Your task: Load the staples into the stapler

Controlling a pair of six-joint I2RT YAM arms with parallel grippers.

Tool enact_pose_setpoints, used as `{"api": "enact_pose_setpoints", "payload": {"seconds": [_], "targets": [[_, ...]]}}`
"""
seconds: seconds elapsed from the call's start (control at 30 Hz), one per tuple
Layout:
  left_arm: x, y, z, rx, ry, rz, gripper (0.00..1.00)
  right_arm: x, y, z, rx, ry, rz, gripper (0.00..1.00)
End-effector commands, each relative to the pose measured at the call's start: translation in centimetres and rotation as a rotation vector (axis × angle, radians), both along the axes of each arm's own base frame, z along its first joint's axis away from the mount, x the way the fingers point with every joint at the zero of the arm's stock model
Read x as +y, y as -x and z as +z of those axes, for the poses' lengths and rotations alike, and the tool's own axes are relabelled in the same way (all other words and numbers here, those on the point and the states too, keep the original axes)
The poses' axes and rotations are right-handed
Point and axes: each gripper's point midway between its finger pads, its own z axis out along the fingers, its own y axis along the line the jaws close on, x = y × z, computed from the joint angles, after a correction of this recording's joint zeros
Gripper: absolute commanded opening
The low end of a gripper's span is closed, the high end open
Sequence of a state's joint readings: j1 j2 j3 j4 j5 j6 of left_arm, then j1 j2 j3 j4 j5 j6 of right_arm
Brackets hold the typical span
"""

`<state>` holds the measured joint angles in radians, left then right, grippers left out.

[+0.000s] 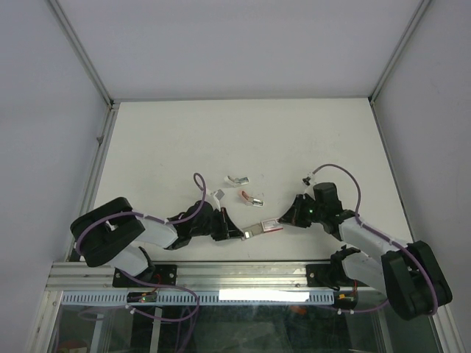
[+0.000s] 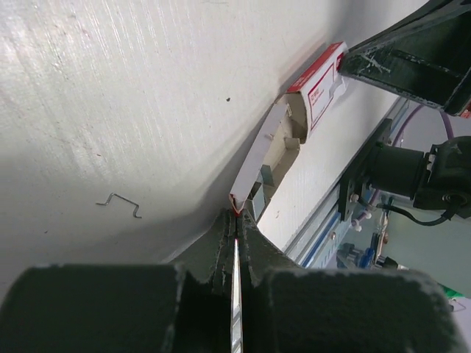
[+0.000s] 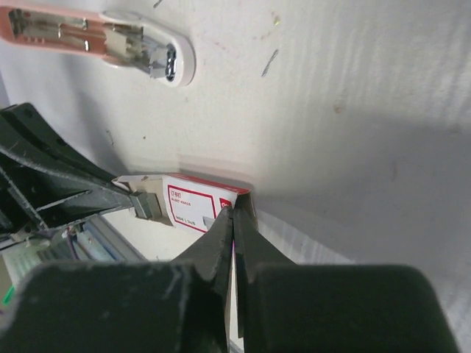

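The small red-pink staple box (image 1: 271, 226) with a white label lies between my two grippers near the table's front. Its greyish inner tray (image 2: 259, 151) is slid partly out to the left, and grey staples (image 2: 266, 175) show inside it. My left gripper (image 2: 237, 216) is shut on the tray's end flap. My right gripper (image 3: 234, 213) is shut on the box sleeve's (image 3: 193, 207) other end. The staples (image 3: 149, 205) also show in the right wrist view. The pink and white stapler (image 3: 110, 40) lies open on the table just beyond the box (image 1: 252, 198).
A white and silvery piece (image 1: 237, 179) lies behind the stapler. A loose bent staple (image 2: 119, 204) lies on the white table left of the tray. The metal rail (image 1: 243, 273) runs along the table's front edge, close to both grippers.
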<state>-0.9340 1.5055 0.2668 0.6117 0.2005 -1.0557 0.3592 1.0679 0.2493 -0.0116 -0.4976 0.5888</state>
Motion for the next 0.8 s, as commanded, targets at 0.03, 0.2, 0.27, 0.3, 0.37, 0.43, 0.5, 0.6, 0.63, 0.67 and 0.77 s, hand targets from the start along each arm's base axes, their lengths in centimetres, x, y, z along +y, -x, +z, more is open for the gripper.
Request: {"api": "enact_pose_setpoints", "payload": {"seconds": [0.03, 0.2, 0.27, 0.3, 0.37, 0.43, 0.5, 0.6, 0.63, 0.67, 0.77], "targets": [[0.6, -1.2, 0.0, -0.042, -0.064, 0.022, 0.03, -1.7, -2.0, 1.1, -0.05, 0.114, -0.094, 0.06], [0.9, -1.7, 0.8, -0.073, -0.08, 0.038, 0.35, -2.5, -2.4, 2.1, -0.061, 0.15, -0.132, 0.41], [1.2, -2.1, 1.3, -0.097, -0.097, 0.055, 0.46, -2.8, -2.8, 2.8, -0.08, 0.165, -0.15, 0.48], [1.5, -2.2, 1.5, -0.106, -0.113, 0.059, 0.51, -3.1, -2.9, 3.1, -0.089, 0.174, -0.157, 0.49], [1.9, -2.7, 2.5, -0.134, -0.132, 0.079, 0.59, -3.4, -3.3, 4.1, -0.124, 0.186, -0.173, 0.51], [2.4, -3.5, 3.9, -0.196, -0.159, 0.09, 0.68, -3.4, -3.8, 5.4, -0.161, 0.184, -0.17, 0.52], [3.2, -4.4, 5.5, -0.244, -0.175, 0.114, 0.78, -3.1, -4.0, 6.8, -0.193, 0.174, -0.16, 0.52], [4.1, -6.1, 9.2, -0.319, -0.155, 0.127, 0.96, -1.7, -3.9, 8.3, -0.216, 0.145, -0.118, 0.52], [4.6, -6.8, 10.3, -0.34, -0.155, 0.13, 0.99, -1.0, -3.7, 8.4, -0.212, 0.141, -0.102, 0.52], [5.1, -7.7, 11.6, -0.366, -0.157, 0.132, 0.99, -0.4, -3.6, 8.5, -0.208, 0.142, -0.092, 0.51], [7.6, -10.9, 14.9, -0.417, -0.214, 0.166, 0.99, 2.0, -2.5, 7.6, -0.188, 0.188, -0.039, 0.44]]}}
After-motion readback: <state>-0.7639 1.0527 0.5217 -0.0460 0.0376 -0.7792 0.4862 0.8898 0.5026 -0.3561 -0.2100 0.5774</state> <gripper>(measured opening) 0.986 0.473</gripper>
